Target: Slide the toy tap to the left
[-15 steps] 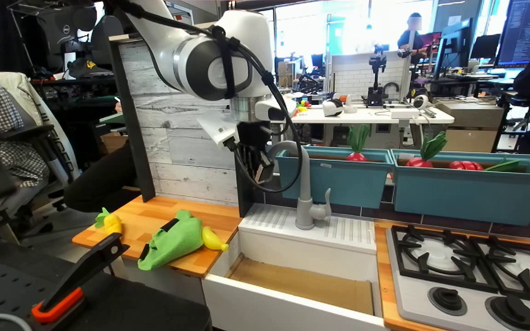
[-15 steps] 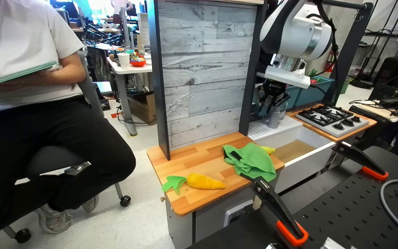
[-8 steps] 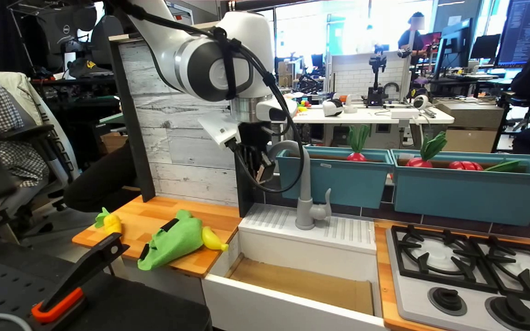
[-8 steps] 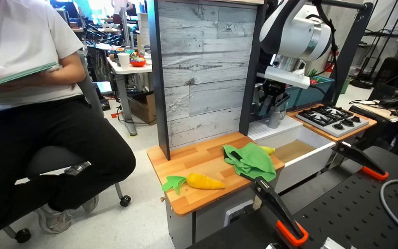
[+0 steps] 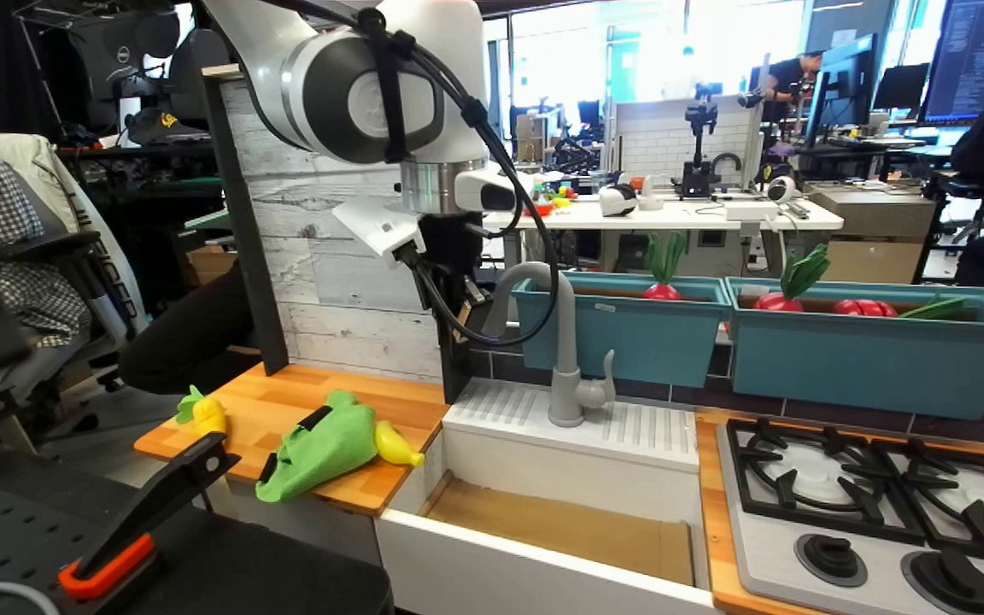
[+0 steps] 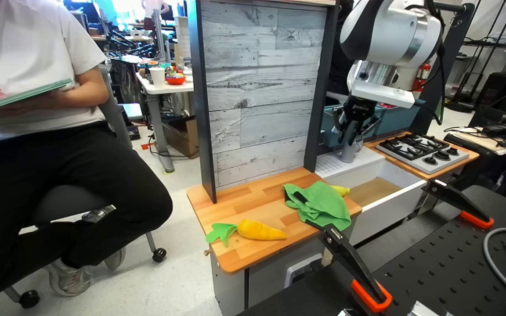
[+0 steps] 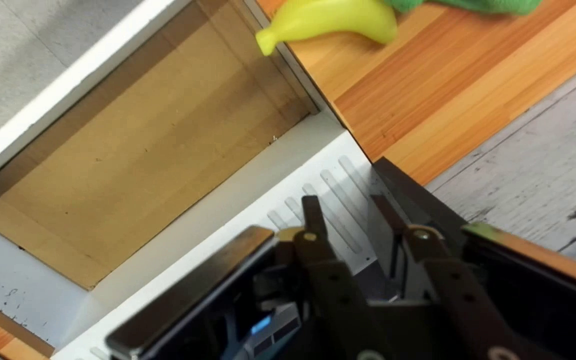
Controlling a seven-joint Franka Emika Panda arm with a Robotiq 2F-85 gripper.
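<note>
The toy tap (image 5: 566, 359) is grey, with an arched spout curving down to the left and a side lever. It stands upright on the white ridged ledge (image 5: 646, 434) behind the sink; in an exterior view its base (image 6: 348, 152) shows, with the spout mostly hidden by my gripper. My gripper (image 5: 451, 309) hangs just left of the spout's end, above the ledge; it also shows in an exterior view (image 6: 352, 134). In the wrist view, the fingers (image 7: 346, 202) are apart with only ledge visible between them. The tap does not show clearly there.
A white sink basin (image 5: 543, 572) lies below the ledge. A yellow banana (image 5: 395, 444), green cloth (image 5: 330, 448) and yellow carrot (image 6: 259, 230) lie on the wooden counter. A whitewashed panel (image 5: 364, 307) stands left, blue planters (image 5: 620, 342) behind and a stove (image 5: 868, 512) right.
The arm and gripper have moved left and slightly up in an exterior view, uncovering the spout's end. The tap's base and lever look unmoved.
</note>
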